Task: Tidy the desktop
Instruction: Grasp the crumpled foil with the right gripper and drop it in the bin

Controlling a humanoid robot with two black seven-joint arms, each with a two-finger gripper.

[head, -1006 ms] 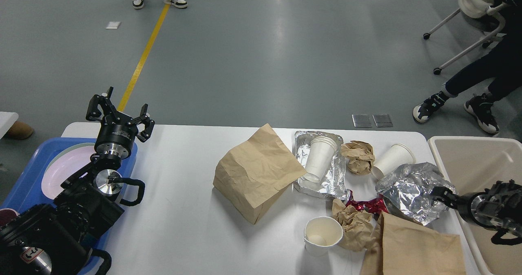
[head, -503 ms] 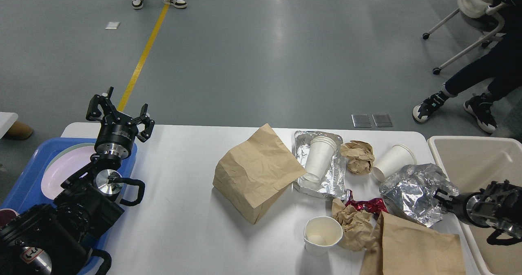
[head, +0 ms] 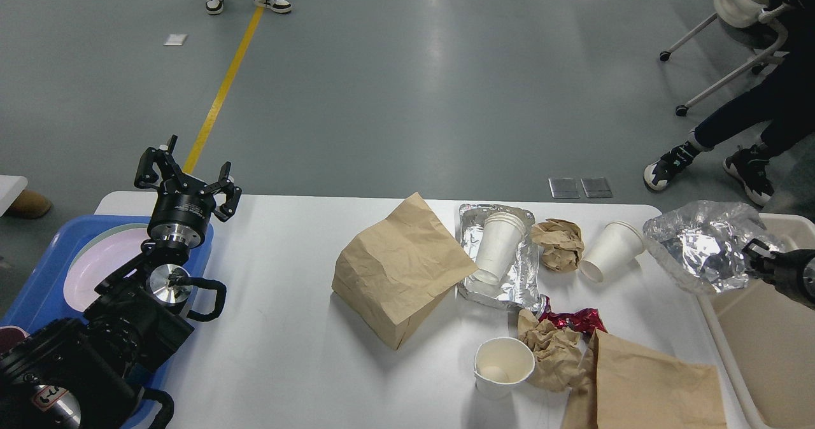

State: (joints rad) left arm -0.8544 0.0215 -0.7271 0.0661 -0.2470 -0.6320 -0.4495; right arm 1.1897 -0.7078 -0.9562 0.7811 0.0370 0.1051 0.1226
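The white desktop (head: 280, 302) carries litter on its right half: a big brown paper bag (head: 401, 270), a foil tray (head: 525, 276) with stacked white cups (head: 500, 247), a tipped white cup (head: 611, 251), an upright white cup (head: 504, 366), crumpled brown paper (head: 560, 244), a red wrapper (head: 576, 321) and a flat brown bag (head: 649, 387). My right gripper (head: 758, 251) is shut on a crumpled foil sheet (head: 703, 241) and holds it up over the desktop's right edge, beside the beige bin (head: 758, 327). My left gripper (head: 186, 177) is open and empty above the far left corner.
A blue tray (head: 44, 276) with a pink plate (head: 95, 263) sits at the left edge under my left arm. A second crumpled brown paper (head: 552, 349) lies next to the upright cup. A seated person's legs (head: 732, 136) and a chair are beyond the far right corner.
My right gripper has lifted the crumpled foil off the desktop and carried it up and to the right, toward the beige bin. The left arm has not moved.
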